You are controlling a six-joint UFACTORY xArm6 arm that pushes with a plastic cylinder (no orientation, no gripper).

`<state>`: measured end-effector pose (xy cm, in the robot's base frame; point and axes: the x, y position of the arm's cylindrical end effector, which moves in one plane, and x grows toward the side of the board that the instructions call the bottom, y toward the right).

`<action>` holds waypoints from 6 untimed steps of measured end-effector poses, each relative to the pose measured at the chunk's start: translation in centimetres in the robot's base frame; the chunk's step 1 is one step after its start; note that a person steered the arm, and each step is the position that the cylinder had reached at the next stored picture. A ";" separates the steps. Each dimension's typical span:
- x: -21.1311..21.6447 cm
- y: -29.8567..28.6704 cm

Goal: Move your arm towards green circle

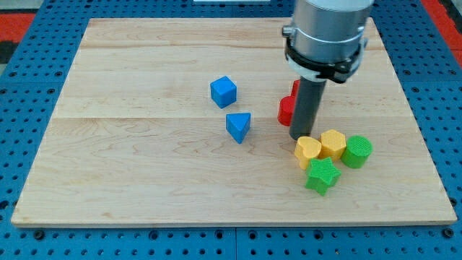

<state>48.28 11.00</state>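
The green circle is a short green cylinder at the right end of a cluster near the view's lower right. Beside it to the left sit a yellow hexagon and a yellow block, with a green star below them. My tip is the lower end of a dark rod and rests just above and left of the yellow block, well left of the green circle. Two red blocks are partly hidden behind the rod.
A blue cube and a blue triangle lie near the middle of the wooden board. The arm's grey body hangs over the board's upper right. Blue pegboard surrounds the board.
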 end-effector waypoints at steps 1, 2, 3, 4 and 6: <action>-0.3 -0.1; -2.5 -1.1; -2.5 6.0; -1.1 9.8; 1.8 11.0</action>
